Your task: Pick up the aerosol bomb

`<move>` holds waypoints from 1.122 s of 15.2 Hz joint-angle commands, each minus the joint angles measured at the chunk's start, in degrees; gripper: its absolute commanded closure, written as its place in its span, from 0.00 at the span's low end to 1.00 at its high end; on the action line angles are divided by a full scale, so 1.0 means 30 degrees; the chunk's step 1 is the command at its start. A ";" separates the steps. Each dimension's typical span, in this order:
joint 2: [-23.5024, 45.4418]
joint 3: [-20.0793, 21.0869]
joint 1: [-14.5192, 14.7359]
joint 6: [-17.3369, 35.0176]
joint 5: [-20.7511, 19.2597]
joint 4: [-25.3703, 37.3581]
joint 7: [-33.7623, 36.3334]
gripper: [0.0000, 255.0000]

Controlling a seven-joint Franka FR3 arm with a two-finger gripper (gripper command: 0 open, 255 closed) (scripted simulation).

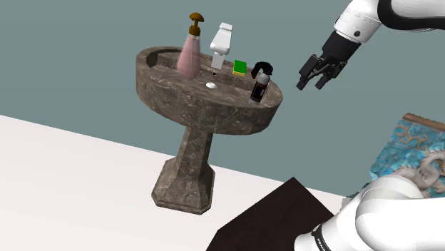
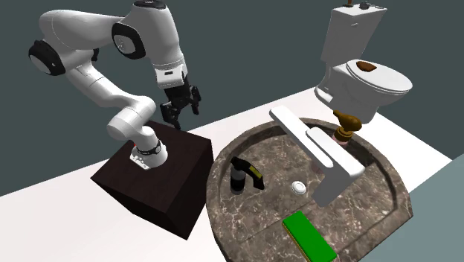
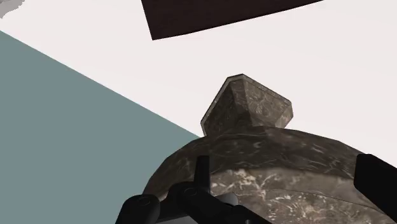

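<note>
I'm hovering the gripper (image 1: 311, 83), fingers spread and empty, in open air off the pedestal sink (image 1: 214, 115) rim near the spray bottle (image 1: 259, 85).

White arm (image 1: 367, 16) aloft, gripper (image 1: 312, 83) (fingers (image 3: 378, 184) apart, empty) aslant downward.

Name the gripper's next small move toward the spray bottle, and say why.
Probably ease the open gripper toward the shoulder view's left, until it is over the dark spray bottle standing on the rim of the sink. The gripper hangs in the air beyond the sink's edge, apart from the bottle, with nothing between its fingers.
</note>
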 commanded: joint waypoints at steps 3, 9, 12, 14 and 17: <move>0.1478 -0.0312 -0.0039 0.0617 0.0006 0.0890 -0.0143 0.00; 0.5935 -0.1228 -0.0091 0.1909 0.0312 0.4130 -0.0692 0.00; 0.8191 -0.1675 -0.0111 0.2232 0.0645 0.6083 -0.1044 0.00; 0.9717 -0.1966 -0.0139 0.2323 0.0939 0.7521 -0.1307 0.00; 1.2065 -0.2375 -0.0238 0.2258 0.1492 0.9915 -0.1737 0.00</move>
